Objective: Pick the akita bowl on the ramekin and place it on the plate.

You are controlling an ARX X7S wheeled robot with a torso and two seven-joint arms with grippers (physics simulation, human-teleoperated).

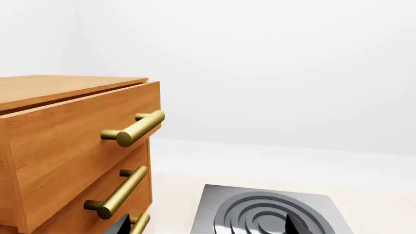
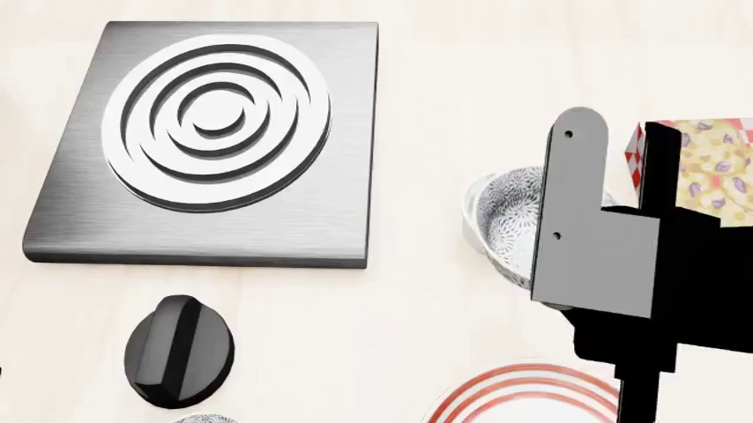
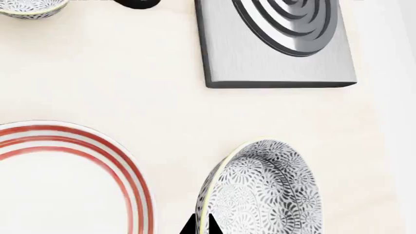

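Observation:
The akita bowl (image 3: 266, 190), grey-black floral on white, has its rim wall pinched between the two black fingertips of my right gripper (image 3: 202, 226), which is shut on it. In the head view the akita bowl (image 2: 506, 220) shows partly behind my right arm. The red-ringed plate (image 3: 58, 175) lies close beside the bowl, apart from it, and the plate (image 2: 530, 397) also appears at the head view's lower edge. The ramekin is hidden. My left gripper (image 1: 208, 229) stands open and empty back from the burner.
A steel burner slab (image 2: 212, 132) with concentric rings fills the far left, with a black knob (image 2: 179, 351) in front of it. A second patterned bowl (image 3: 29, 6) sits to the left of the plate. A wooden drawer cabinet (image 1: 65, 146) with brass handles and a patterned box (image 2: 706, 167) stand nearby.

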